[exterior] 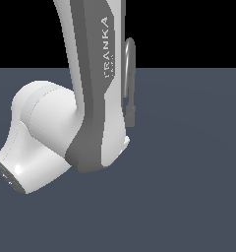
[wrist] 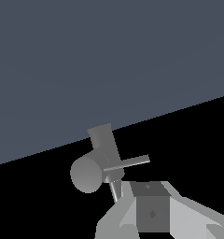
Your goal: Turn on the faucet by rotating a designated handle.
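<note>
A bare slate-blue floor (exterior: 189, 172) meets black background. We see the faucet (exterior: 130, 74) partly behind our arm (exterior: 90, 88), on its right in the exterior view. The gripper (wrist: 151, 214) sits near the handle (wrist: 130, 163); we cannot tell its opening. We judge ourselves approaching; next, contact and push the handle round.

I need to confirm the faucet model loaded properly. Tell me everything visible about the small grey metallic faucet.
The small grey metallic faucet stands upright on the dark blue-grey floor, largely hidden behind the white Franka arm in the exterior view. Its narrow arched spout rises above a thicker cylindrical base. In the wrist view, the base appears as a stubby cylinder with a thin lever rod projecting sideways. The gripper's fingers sit close by; contact cannot be judged.
</note>
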Controlling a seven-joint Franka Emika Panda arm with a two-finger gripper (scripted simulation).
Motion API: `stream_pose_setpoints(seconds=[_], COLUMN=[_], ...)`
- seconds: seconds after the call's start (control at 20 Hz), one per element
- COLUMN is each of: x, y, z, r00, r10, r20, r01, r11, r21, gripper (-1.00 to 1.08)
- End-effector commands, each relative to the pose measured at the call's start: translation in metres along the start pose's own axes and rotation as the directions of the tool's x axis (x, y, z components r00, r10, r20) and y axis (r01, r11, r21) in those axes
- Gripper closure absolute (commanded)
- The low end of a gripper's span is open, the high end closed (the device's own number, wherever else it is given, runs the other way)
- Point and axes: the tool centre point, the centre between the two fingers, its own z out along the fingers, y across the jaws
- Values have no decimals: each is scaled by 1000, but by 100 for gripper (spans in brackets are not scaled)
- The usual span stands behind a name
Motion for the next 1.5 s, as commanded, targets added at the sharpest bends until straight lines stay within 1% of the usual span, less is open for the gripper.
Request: stream_pose_setpoints(seconds=[0.0, 0.2, 0.4, 0.55, 0.75, 0.9, 1.1, 1.45], x=[6, 15, 24, 29, 34, 36, 38, 39], y=[-2, -7, -10, -13, -15, -16, -17, -16], z=[7, 19, 31, 39, 48, 54, 58, 59], r00=[999, 994, 985, 977, 966, 960, 954, 953], r10=[-41, -107, -168, -206, -246, -268, -286, -288], r20=[8, 25, 45, 59, 76, 86, 95, 96], r01=[42, 109, 173, 214, 257, 281, 301, 303], r11=[998, 989, 972, 958, 939, 928, 917, 915], r21=[-40, -101, -157, -191, -227, -247, -262, -265], gripper=[108, 108, 108, 108, 108, 108, 108, 108])
